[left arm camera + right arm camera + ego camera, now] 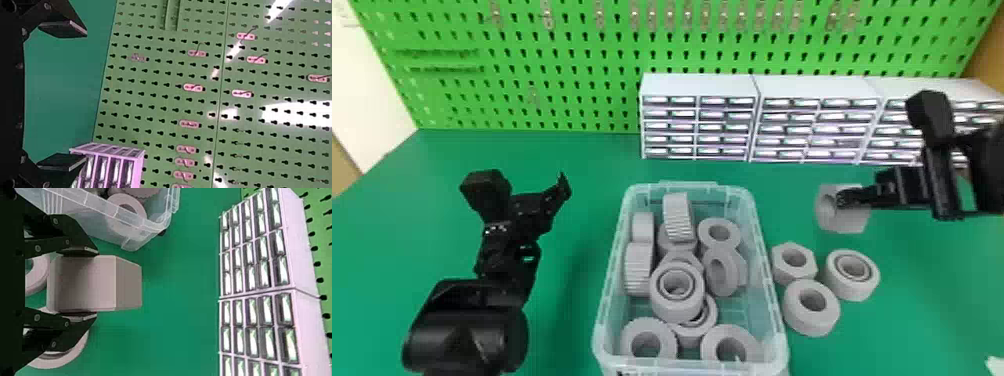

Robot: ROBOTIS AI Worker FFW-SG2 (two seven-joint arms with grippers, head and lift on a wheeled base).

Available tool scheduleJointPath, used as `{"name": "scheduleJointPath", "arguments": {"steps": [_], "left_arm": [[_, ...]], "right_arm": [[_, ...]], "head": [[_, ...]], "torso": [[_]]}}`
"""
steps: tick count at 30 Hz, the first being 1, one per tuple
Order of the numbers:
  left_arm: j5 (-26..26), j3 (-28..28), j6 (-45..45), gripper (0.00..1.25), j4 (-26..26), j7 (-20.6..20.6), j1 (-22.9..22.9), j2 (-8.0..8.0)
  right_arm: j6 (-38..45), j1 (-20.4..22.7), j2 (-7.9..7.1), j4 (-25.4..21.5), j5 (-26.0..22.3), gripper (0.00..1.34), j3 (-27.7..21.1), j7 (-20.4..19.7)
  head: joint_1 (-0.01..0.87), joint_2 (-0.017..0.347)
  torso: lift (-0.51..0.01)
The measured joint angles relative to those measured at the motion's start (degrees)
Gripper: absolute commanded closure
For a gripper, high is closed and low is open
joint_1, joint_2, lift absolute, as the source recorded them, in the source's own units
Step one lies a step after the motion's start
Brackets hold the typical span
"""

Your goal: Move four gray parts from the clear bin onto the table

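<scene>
Gray parts sit both inside and outside the clear bin (689, 364), and the job looks close to finished. Three are out on the tabletop (912, 325), grouped just to the right of the bin: a hexagonal nut (795, 278), a plain thick ring (812, 323) and a stepped ring (852, 291), each lying with its hole facing up. A fourth, the large hexagonal piece (843, 220), is out of the bin too, beyond that group, with the right gripper (97, 283) clamped on its opposite sides and the piece tipped so its hole faces sideways. Whether it touches the tabletop I cannot tell. Counting it, the needed four are out of the bin; what seems left is to settle this last one, part the fingers and back away without nudging the others. More pieces remain in the bin, ribbed wheels (678, 220) and rings among them, and by the task those can stay. Off to the left of the bin, the left gripper (86, 97) is empty, its fingers wide apart.
</scene>
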Motion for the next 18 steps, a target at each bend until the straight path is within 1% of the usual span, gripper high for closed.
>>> {"name": "scheduleJointPath", "arguments": {"steps": [5,10,14,18], "left_arm": [[0.1,-0.3,0.0,0.16,0.0,0.3,0.0,0.0],[0.2,-0.3,0.0,0.16,0.0,0.4,0.0,0.0],[0.2,-0.4,0.0,0.16,0.0,0.5,0.0,0.0],[0.2,-0.4,0.0,0.16,0.0,0.5,0.0,-0.05]], "right_arm": [[0.0,1.1,-0.36,1.3,-2.5,0.99,-2.0,0.0],[-0.7,1.8,-0.34,2.1,-2.8,0.99,-3.3,0.0],[-2.2,2.4,0.14,2.9,-2.8,0.99,-4.8,0.0],[-2.5,2.8,0.27,3.1,-2.8,0.99,-5.3,0.0]], "head": [[0.693,0.072],[0.693,0.072],[0.693,0.072],[0.693,0.072]], "torso": [[-0.052],[-0.052],[-0.052],[-0.052]]}}
